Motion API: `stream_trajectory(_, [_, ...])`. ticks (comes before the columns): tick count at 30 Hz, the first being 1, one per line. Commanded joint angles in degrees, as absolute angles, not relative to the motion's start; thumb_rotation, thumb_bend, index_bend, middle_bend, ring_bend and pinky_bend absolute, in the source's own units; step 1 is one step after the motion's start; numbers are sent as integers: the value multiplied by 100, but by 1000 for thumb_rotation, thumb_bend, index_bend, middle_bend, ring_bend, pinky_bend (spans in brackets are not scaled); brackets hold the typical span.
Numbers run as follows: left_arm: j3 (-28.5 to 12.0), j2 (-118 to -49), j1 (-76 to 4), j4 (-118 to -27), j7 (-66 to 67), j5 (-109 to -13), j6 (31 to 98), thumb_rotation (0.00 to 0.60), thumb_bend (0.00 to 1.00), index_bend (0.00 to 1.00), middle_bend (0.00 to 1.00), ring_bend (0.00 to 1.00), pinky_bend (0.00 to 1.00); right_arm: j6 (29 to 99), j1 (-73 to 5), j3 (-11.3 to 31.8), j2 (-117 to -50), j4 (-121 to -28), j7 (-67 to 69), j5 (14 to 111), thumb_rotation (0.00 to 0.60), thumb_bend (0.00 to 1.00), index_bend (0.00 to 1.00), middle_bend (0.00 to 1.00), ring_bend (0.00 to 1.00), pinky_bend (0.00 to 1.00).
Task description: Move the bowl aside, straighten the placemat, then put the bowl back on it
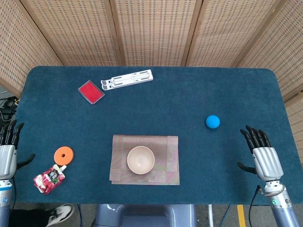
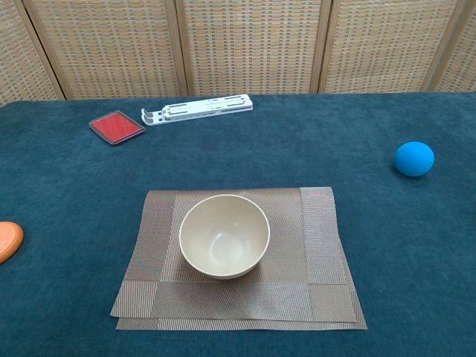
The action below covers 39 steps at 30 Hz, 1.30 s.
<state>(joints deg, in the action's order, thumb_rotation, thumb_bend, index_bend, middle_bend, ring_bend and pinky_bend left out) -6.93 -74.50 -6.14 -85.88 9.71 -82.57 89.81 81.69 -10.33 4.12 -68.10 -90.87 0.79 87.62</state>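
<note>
1. Nearest the chest camera is the mat (image 2: 320, 245), lying at the near middle of the table (image 1: 189, 99) — it looks folded or doubled over, with an under-layer showing along the front and side edges.
2. On it, a little left of centre, sits the bowl (image 2: 224, 235), upright and empty, touching nothing but the mat.
3. My left hand (image 1: 7, 153) hovers at the table's left edge, fingers spread, holding nothing; my right hand (image 1: 263, 156) does the same at the right edge. Both are well apart from the bowl.
4. Handling, as I judge it: the bowl looks like light, rigid plastic or melamine with a smooth, possibly slippery wall. I would take it at the rim — thumb inside, fingers outside — or cup it from the side.
5. I expect the mat to be thin, woven and floppy; it should slide and flex rather than lift stiffly, so I would pinch a corner or press flat and drag.
6. Nothing of the task is done yet; the bowl has to come off first.
7. Bare cloth to the right of the mat, short of the ball (image 1: 212, 121), seems a good place to park it.
</note>
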Motion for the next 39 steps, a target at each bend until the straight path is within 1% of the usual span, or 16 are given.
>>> stream_trajectory(1, [-685,-7452,-612,-8592,986,-8264,8980,600,65,61,0,0,0,8174,-1030,407,-6806,-9091,82,8770,600,30,40,0,0,0])
stream_trajectory(23, [-607,-7458,-671,-8592,1039,-8379,8884,600,66,68,0,0,0,8207,-1016,410,-6776,-9127,100,8786,600,30,40,0,0,0])
stream_trajectory(26, [-554,-7457,-703,-8601,1011,-8505,8868,600,66,118,0,0,0,8211,-1011,420,-6760,-9129,134,8769,600,30,40,0,0,0])
stream_trajectory(34, [-303,-7556,-1047,-8505,861,-9238,8604,600,89,393,0,0,0,8224,-1001,441,-6728,-9146,181,8740,600,30,40,0,0,0])
stream_trajectory(39, [-188,-7742,-1332,-8552,1041,-9617,8333,600,94,458,0,0,0,8218,-1005,446,-6723,-9154,196,8736,600,30,40,0,0,0])
